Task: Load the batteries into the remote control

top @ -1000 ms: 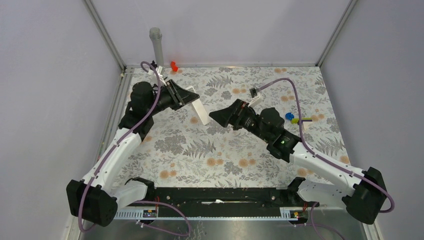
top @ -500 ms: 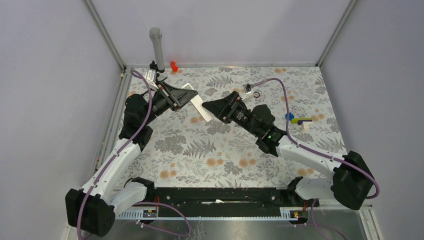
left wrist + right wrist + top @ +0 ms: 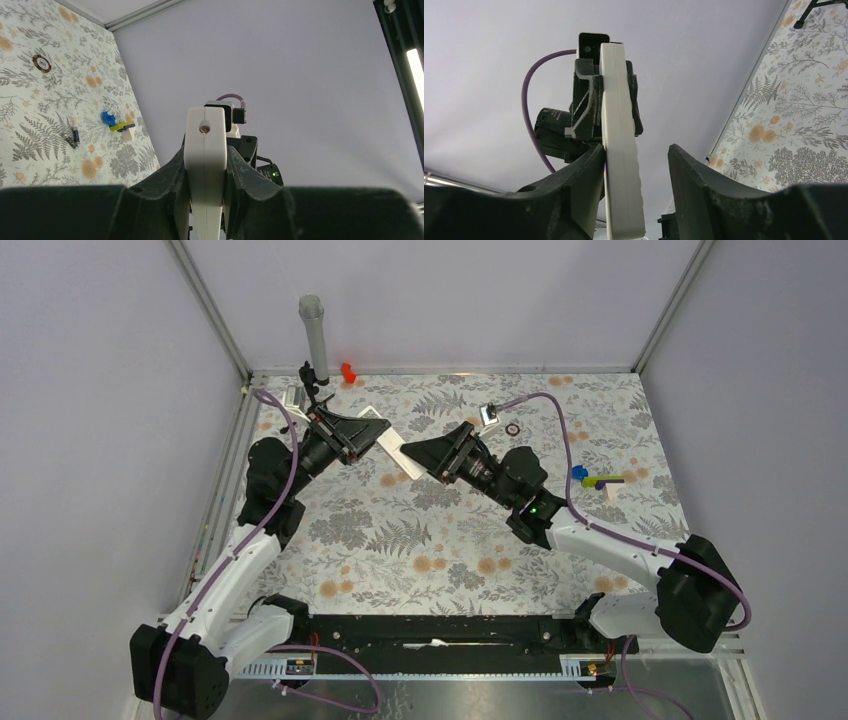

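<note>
One slim white remote control (image 3: 205, 145), tight in left gripper (image 3: 205, 175); right gripper (image 3: 635, 160) ajar around its far end

I can read no text, brand or number on any of my feeds. The remote control (image 3: 205, 165) shows me a plain white end with a small round hole, a long white side and, from above, its flat face with a recess. The dark ring (image 3: 42, 62), at about ten o'clock in my left wrist view, carries a pale fleck that may be printing, too small to read.
</note>
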`<state>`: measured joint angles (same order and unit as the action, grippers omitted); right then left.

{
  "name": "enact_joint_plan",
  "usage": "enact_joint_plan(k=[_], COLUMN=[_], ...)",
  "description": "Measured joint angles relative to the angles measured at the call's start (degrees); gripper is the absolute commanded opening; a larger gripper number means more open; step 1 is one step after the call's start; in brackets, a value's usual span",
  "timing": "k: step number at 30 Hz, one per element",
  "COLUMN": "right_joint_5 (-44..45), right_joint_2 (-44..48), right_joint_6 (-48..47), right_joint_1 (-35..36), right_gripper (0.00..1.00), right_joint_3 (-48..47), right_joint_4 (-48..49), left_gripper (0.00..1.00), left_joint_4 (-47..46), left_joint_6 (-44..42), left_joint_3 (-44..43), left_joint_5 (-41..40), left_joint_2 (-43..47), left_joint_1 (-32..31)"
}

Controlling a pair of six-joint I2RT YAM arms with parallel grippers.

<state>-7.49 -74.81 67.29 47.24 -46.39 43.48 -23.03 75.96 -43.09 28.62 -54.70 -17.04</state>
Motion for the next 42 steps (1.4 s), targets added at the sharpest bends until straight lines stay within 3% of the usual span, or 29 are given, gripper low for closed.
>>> enact_joint_plan(k=[4, 12, 21, 23, 26, 30, 36, 42], right_joint_5=[-0.7, -3.4, -7.7, -8.2, -8.4, -8.7, -11.1, -13.4], right_joint_2=[-0.7, -1.7, -0.2, 0.5, 0.9, 0.0, -3.4, -5.0], right_joint_6=[-0.8, -5.0, -12.1, -12.1, -11.6, -10.1, -7.8, -6.8], right_joint_1=[0.0, -0.2, -1.6, -1.9, -2.1, -2.8, -3.0, -3.0], right_gripper=[0.45, 0.42, 0.34, 0.43, 0.67, 0.89, 0.95, 0.91], right_joint_3=[0.0, 0.8, 0.8, 0.9, 0.9, 0.9, 0.5, -1.2], right_joint_4=[1.7, 6.8, 3.5, 2.8, 2.6, 3.3, 7.6, 8.3], left_gripper=[0.0, 0.0, 0.0, 0.0, 0.0, 0.0, 0.0, 0.0], left_joint_4=[-1.1, -2.2, -2.4, -3.0, -3.7, -6.7, -10.0, -10.3], left_joint_6=[2.3, 5.4, 6.1, 6.1, 6.3, 7.0, 6.1, 5.4], left_joint_3=[1.4, 1.8, 0.8, 0.8, 0.8, 0.8, 1.4, 1.5], left_joint_5=[-1.2, -3.7, -2.0, -1.8, -1.7, -1.8, -1.7, -1.6], left_joint_2=[0.0, -0.2, -3.2, -3.2, -3.2, -3.2, -2.6, -1.7], left_joint_1=[0.0, -0.2, -0.4, -0.6, -0.8, -0.3, 0.2, 0.2])
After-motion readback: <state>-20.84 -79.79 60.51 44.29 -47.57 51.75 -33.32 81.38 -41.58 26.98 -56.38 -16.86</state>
